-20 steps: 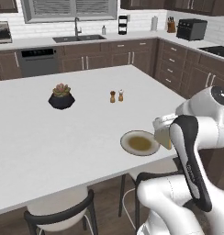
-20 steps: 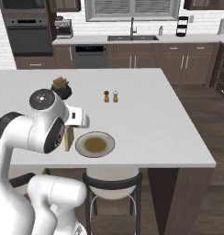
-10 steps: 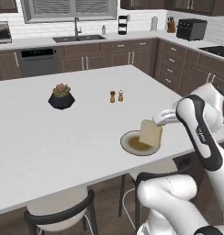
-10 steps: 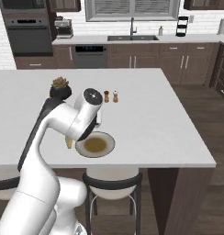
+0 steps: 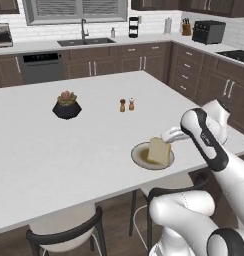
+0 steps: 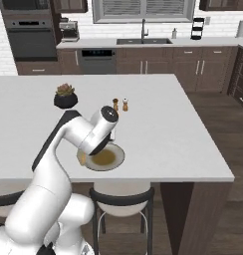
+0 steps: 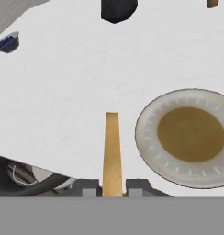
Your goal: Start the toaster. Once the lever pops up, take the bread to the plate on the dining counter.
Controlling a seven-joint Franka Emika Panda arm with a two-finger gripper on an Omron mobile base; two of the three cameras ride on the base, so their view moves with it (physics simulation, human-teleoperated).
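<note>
One broad white worktop (image 5: 69,150) carries everything here, the plate (image 5: 140,158) sitting near its front edge as the fixed mark. Behind the plate, well apart, stands a dark potted plant (image 5: 67,105), and two small shakers (image 5: 126,105) stand nearer, also behind it. The tool (image 7: 112,189) is clenched on the bread (image 5: 159,151), holding the slice upright on edge, just beside the plate's rim in the hand view, not lying on it.

You face dark brown cabinets (image 5: 144,62), a sink (image 5: 91,41) under a shuttered window (image 5: 76,8), white tiled wall, wood floor (image 6: 233,144).
</note>
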